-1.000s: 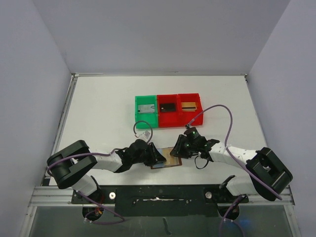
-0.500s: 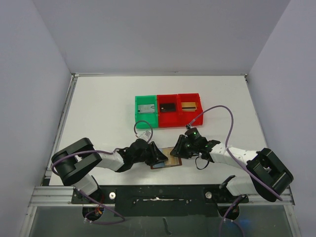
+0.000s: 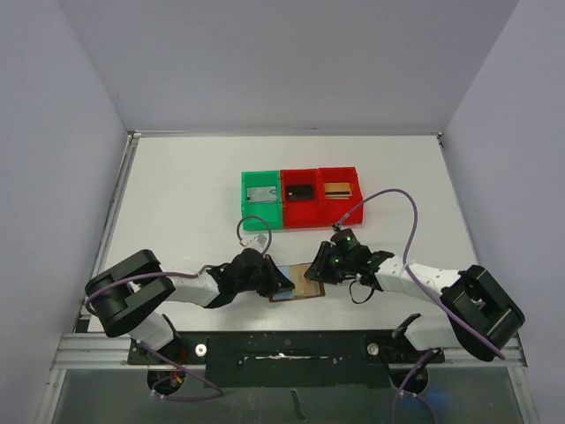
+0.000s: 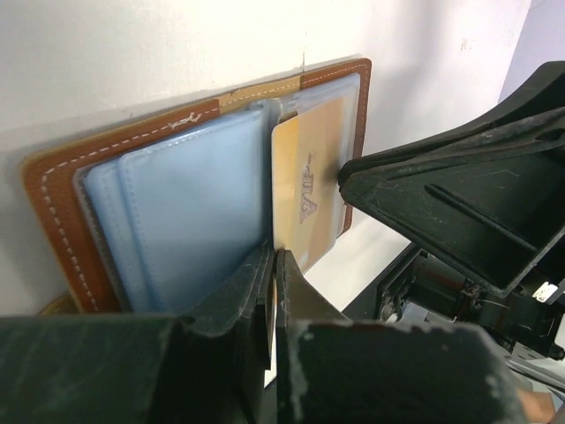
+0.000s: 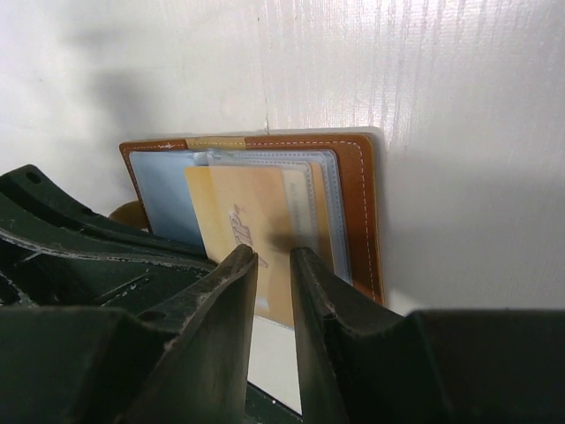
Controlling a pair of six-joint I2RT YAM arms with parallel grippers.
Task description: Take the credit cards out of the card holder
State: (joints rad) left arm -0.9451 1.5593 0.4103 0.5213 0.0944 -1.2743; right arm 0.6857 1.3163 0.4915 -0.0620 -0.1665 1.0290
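Item: card holder point(image 4: 190, 203), brown with pale blue pockets, lying open on the table point(image 3: 177, 203) close before the arm bases, between both grippers. Gold credit card point(image 4: 305, 190) partly drawn out of its clear pocket, one end inside. Left gripper point(image 4: 272, 258): jaws closed to a thin slit at the gold card's free edge, probably to pull it out; actual grip cannot be told. Right gripper point(image 5: 274, 258): jaws narrowly parted over the card's pocketed end, nothing visibly clamped

Brown white-stitched card holder point(image 4: 48, 203) with pale blue pockets point(image 4: 190, 203); gold-yellow credit card point(image 4: 296, 146) with darker emblem point(image 4: 307, 193).
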